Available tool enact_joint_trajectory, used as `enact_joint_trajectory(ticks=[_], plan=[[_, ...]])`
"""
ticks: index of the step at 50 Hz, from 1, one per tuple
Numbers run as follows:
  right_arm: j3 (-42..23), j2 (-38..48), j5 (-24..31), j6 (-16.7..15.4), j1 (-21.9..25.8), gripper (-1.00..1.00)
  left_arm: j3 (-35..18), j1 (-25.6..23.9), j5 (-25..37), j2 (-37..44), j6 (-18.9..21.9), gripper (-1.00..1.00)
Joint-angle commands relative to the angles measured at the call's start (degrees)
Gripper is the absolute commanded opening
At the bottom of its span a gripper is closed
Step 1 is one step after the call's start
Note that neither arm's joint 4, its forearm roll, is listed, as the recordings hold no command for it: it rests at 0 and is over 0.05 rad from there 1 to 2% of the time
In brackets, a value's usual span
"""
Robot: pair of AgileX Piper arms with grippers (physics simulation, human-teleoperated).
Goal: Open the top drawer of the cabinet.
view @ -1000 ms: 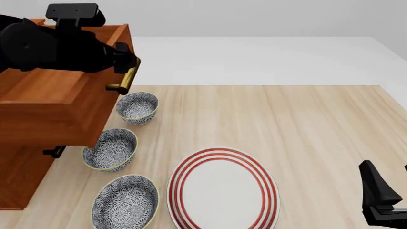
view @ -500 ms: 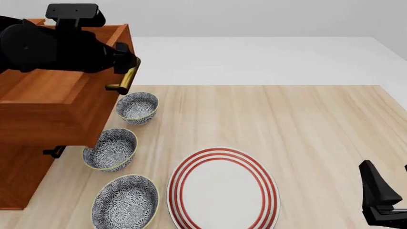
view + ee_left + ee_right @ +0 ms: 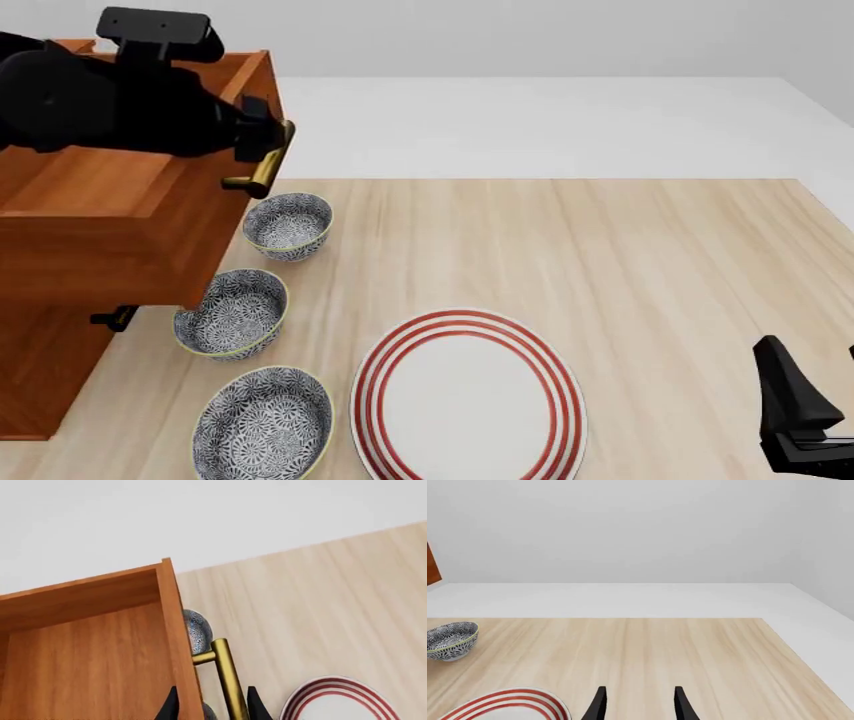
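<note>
The top drawer (image 3: 127,215) stands well out of the cabinet (image 3: 40,375) at about nine o'clock on the table (image 3: 641,260), hanging over the upper patterned bowl (image 3: 288,225) and part of the middle bowl (image 3: 234,312). Its inside shows bare wood in the left wrist view. The left gripper (image 3: 210,709) sits at the drawer's front, one finger inside the front panel and one outside the brass bar handle (image 3: 228,677), so the handle lies between them. They look only loosely around the bar, and I cannot tell whether they pinch it.

I would judge the pull as nearly or wholly done. What remains is to spread the fingers and back the hand off the handle without nudging the drawer in.

The right gripper (image 3: 637,705) waits low at five o'clock, fingers apart over bare table, holding nothing, near the red-ringed plate (image 3: 467,395).
</note>
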Motion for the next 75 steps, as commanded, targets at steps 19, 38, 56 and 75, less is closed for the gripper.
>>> enact_joint_trajectory(ticks=[19, 38, 56, 75], plan=[[0.0, 0.0, 0.0, 0.0, 0.0, 1.0, -3.7, -2.6, 4.8, -3.1, 4.9, 1.0], [0.0, 0.0, 0.0, 0.0, 0.0, 1.0, -6.7, -2.7, 7.0, -4.7, 5.2, 1.0], [0.0, 0.0, 0.0, 0.0, 0.0, 1.0, -8.2, -2.5, 8.4, -6.4, 5.6, 1.0], [0.0, 0.0, 0.0, 0.0, 0.0, 1.0, -9.2, -3.1, 9.7, -7.8, 6.0, 1.0]])
